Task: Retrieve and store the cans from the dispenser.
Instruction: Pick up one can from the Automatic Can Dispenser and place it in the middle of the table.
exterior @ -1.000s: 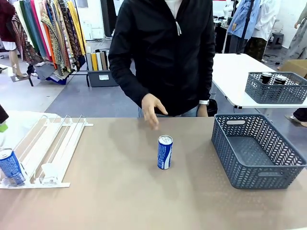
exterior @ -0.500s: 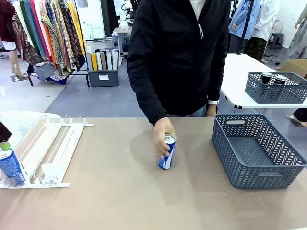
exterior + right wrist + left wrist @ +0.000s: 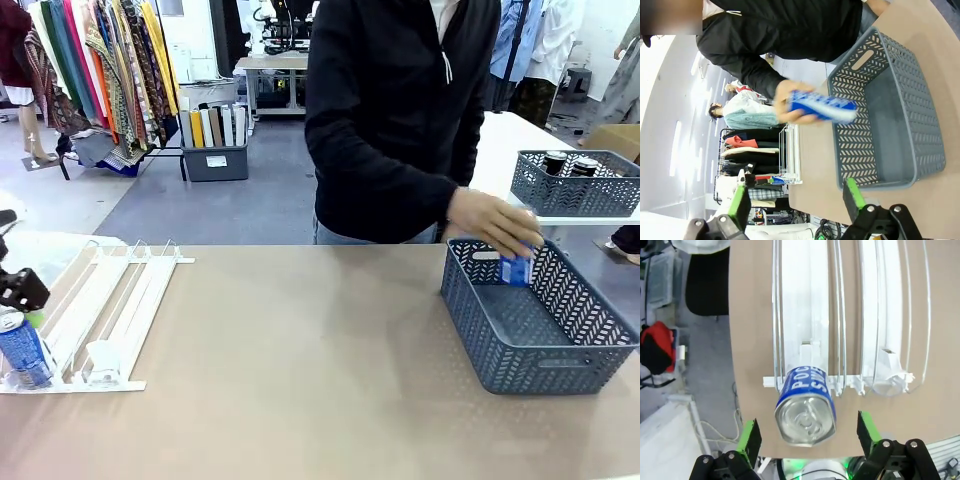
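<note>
Storing: hand (image 3: 492, 222) clutches can (image 3: 516, 270) over basket (image 3: 540, 372), frame right. L gripper (image 3: 808, 429) spread above rack can (image 3: 805, 390); next descend, clamp.

Left gripper (image 3: 807, 424) pointing straight down, jaws wide apart. Right gripper (image 3: 796, 189) jaws wide apart, nothing between. Person's hand (image 3: 492, 222) extended, fingers curled.

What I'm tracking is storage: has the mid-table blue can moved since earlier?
Yes: the person's hand carried the blue can rightward, over the far end of the grey basket.
</note>
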{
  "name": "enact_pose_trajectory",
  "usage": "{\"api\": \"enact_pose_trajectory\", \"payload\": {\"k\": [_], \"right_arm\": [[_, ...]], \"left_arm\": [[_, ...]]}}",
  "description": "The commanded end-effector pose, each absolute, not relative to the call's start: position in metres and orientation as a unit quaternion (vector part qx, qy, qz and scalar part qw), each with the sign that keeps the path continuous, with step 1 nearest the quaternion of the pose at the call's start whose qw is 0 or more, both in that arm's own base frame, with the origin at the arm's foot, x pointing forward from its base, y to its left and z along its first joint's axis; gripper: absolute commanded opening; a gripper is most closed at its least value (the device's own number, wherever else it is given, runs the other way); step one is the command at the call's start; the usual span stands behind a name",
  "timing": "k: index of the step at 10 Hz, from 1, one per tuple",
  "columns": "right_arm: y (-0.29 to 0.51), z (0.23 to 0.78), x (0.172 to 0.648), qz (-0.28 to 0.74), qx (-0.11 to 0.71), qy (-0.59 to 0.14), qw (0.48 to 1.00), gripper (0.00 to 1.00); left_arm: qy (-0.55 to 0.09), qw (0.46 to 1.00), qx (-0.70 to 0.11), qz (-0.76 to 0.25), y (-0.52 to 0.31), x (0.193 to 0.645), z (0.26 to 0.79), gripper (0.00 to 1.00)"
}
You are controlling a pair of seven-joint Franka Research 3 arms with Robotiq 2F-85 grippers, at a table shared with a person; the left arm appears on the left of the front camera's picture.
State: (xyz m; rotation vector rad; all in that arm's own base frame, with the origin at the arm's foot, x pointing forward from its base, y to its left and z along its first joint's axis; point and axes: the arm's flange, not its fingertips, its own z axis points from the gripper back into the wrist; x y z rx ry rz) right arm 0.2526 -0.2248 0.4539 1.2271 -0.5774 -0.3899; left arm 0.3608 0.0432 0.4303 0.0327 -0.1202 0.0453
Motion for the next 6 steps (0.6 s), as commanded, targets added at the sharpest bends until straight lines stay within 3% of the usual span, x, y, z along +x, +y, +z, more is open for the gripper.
{"api": "enact_pose_trajectory", "payload": {"k": [1,6], "right_arm": [[-0.224,0.457,0.253,-0.179,0.57,-0.269,0.755,1.0],[-0.224,0.457,0.253,-0.179,0.57,-0.269,0.755,1.0]], "left_arm": [[-0.052,0.998,0.018,0.022,0.039,0.362,0.414,1.0],[-0.029,0.999,0.011,0.019,0.043,0.364,0.401,1.0]]}}
